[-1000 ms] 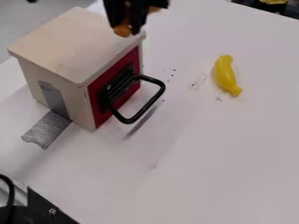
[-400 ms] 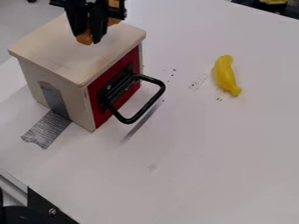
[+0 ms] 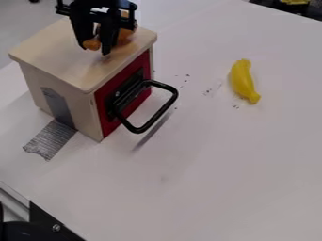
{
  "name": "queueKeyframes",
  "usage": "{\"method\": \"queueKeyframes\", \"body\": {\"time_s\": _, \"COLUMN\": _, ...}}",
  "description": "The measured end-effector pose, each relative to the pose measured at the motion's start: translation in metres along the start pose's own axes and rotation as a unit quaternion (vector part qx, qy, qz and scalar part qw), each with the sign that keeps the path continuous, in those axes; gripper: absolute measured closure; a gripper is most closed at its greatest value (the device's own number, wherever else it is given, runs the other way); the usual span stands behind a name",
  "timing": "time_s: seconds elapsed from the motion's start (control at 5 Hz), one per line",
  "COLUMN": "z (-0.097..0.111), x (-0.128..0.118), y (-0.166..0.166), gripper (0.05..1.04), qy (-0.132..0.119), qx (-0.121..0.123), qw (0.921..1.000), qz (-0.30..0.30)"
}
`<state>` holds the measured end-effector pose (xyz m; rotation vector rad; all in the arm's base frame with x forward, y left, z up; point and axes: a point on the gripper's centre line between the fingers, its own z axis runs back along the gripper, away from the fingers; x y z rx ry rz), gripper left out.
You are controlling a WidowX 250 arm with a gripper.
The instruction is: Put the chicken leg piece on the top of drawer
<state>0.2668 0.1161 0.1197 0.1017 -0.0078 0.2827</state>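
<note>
The gripper [image 3: 95, 49] hangs low over the wooden top of the drawer box [image 3: 53, 49], near its back right part. Its two fingers stand apart, with a gap between them. The orange-brown chicken leg piece [image 3: 92, 44] lies between and behind the fingers; its small end pokes out by the left fingertip and its thicker part shows behind the right finger. It is at the drawer's top, with a dark shadow close beneath; the fingers hide its middle.
A black loop handle [image 3: 168, 104] juts from the drawer's red front [image 3: 105, 106]. To the right, a yellow banana [image 3: 243, 81] lies on the white table [image 3: 220, 164]. Grey tape [image 3: 50, 140] runs from the box's side onto the table. Black hardware [image 3: 53, 225] stands at the lower left.
From beyond the box's back right corner, the gripper has moved left over its top with the chicken leg piece, then lower. The fingers have spread apart since the last earlier view.
</note>
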Motion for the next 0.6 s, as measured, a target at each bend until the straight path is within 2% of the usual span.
{"method": "queueKeyframes", "body": {"time_s": 0.2, "z": 0.0, "x": 0.0, "y": -0.002, "gripper": 0.144, "qy": 0.001, "qx": 0.001, "qw": 0.9999, "qz": -0.011}}
{"method": "queueKeyframes", "body": {"time_s": 0.4, "z": 0.015, "x": -0.005, "y": -0.001, "gripper": 0.083, "qy": -0.011, "qx": 0.006, "qw": 0.9997, "qz": -0.022}}
{"method": "queueKeyframes", "body": {"time_s": 0.6, "z": 0.041, "x": -0.012, "y": -0.003, "gripper": 0.083, "qy": -0.043, "qx": -0.004, "qw": 0.9983, "qz": -0.039}}
